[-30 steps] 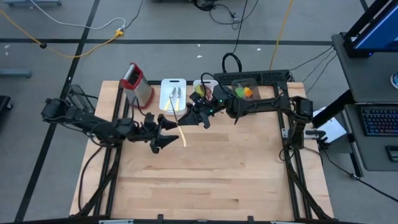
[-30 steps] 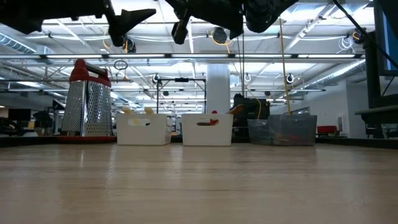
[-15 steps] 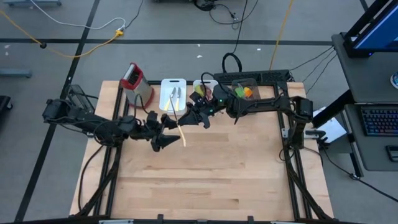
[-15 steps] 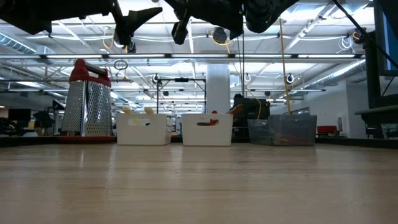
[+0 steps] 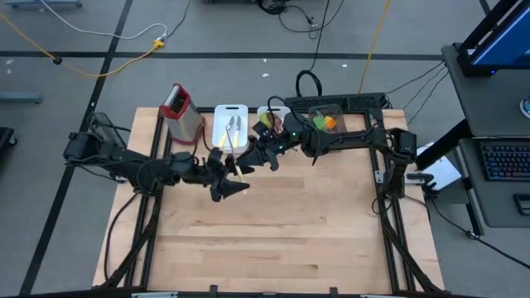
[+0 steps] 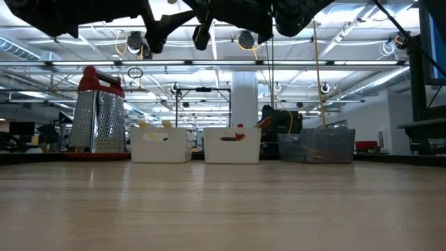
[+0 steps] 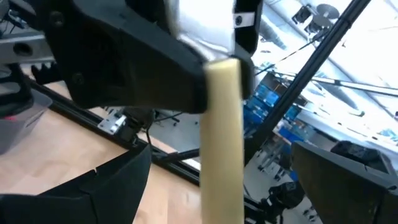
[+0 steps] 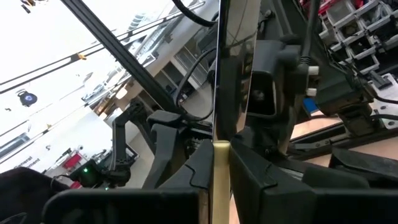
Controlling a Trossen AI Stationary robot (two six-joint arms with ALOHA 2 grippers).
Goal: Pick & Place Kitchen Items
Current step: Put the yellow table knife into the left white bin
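Note:
A cream-handled knife (image 5: pixel 239 170) hangs high over the table's middle, held by my right gripper (image 5: pixel 251 157), which is shut on it. In the left wrist view its cream handle (image 7: pixel 222 143) runs downward from the silver blade (image 7: pixel 202 25). My left gripper (image 5: pixel 231 179) is open and level beside it. Its two fingers (image 7: pixel 81 193) stand on either side of the handle, apart from it. Both grippers show at the top of the low view, left (image 6: pixel 162 26) and right (image 6: pixel 203 33). My right gripper pinches the knife between its two fingers about where the blade meets the handle (image 8: pixel 221 163). It comes about level from the table's right. The blade (image 8: pixel 235 62) reaches on past the fingertips. The knife is lifted clear of the table.
A red-topped metal grater (image 5: pixel 183 111) stands at the far left. Beside it along the far edge sit a white tray (image 5: pixel 231 124) with knives, a second white tray (image 5: pixel 267 121) with coloured utensils, and a clear bin (image 5: pixel 329 121). The near half of the wooden table (image 5: pixel 273 240) is bare.
My left gripper has moved toward the table's right and slightly near, toward the knife, rolling a little. Its open fingers now stand around the cream handle. The right gripper and the knife have kept still.

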